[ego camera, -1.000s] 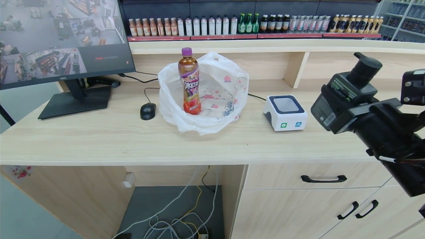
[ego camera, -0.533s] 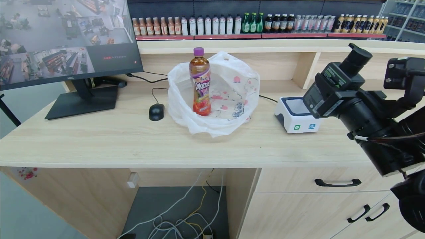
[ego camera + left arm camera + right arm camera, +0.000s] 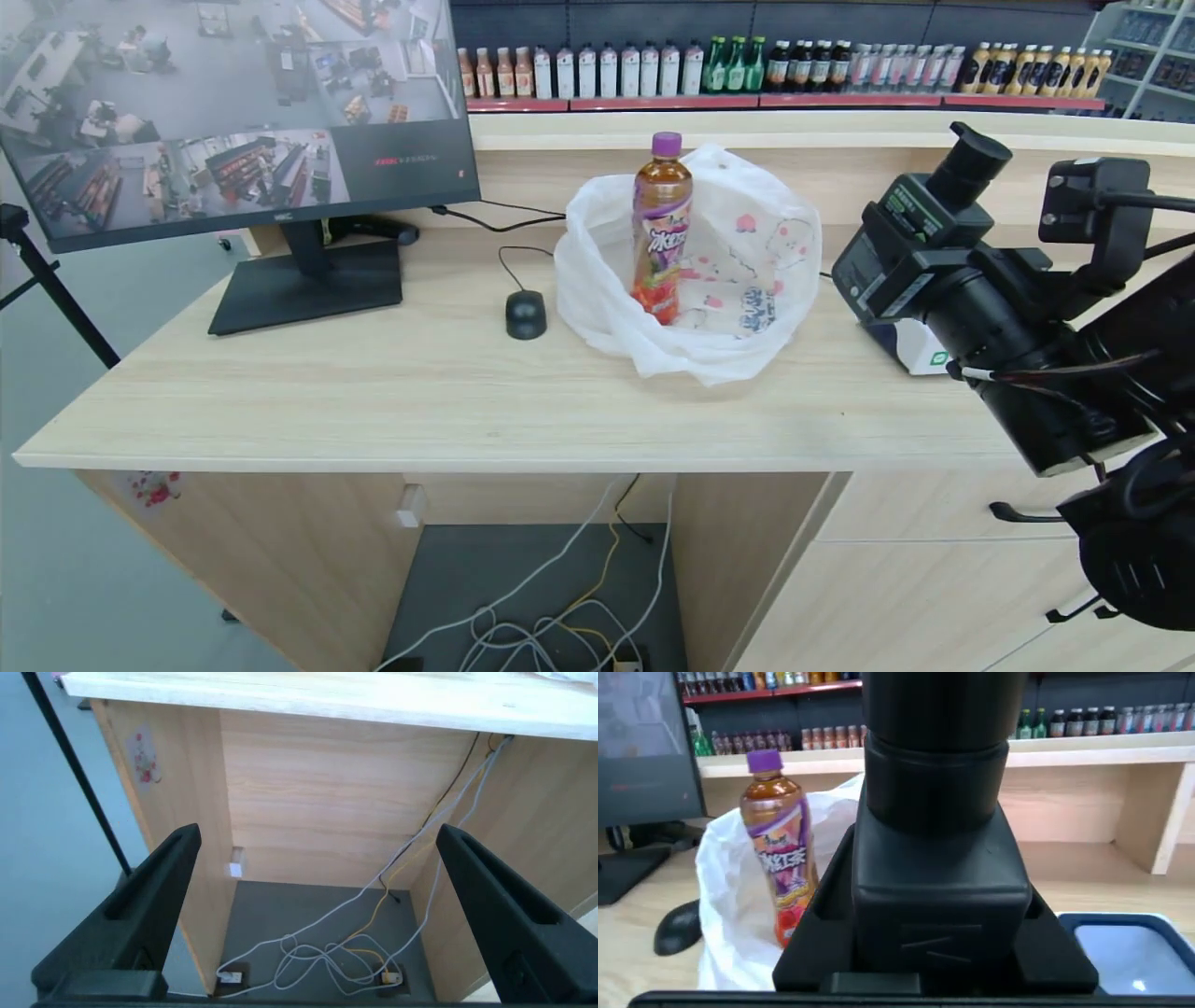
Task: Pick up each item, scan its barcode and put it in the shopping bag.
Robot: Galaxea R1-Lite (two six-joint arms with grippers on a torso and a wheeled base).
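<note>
One bottle (image 3: 662, 238): upright inside the white shopping bag (image 3: 747, 317), which sits on the counter (image 3: 373, 392).
Scanner (image 3: 920, 350): just beside the bag on its right, only partly visible.
Mouse (image 3: 526, 314): near the bag on its left.
My left gripper (image 3: 318, 835): jaws wide apart, holding nothing, in front of the counter's edge, facing the cables (image 3: 327, 952) underneath.
My right gripper (image 3: 934, 887): raised at the counter's right end; its jaws are partly apart.

Centre frame, an amber bottle (image 3: 662, 233) is wearing a purple cap and purple-red label; the white shopping bag (image 3: 747, 271) is showing pink and blue prints.
</note>
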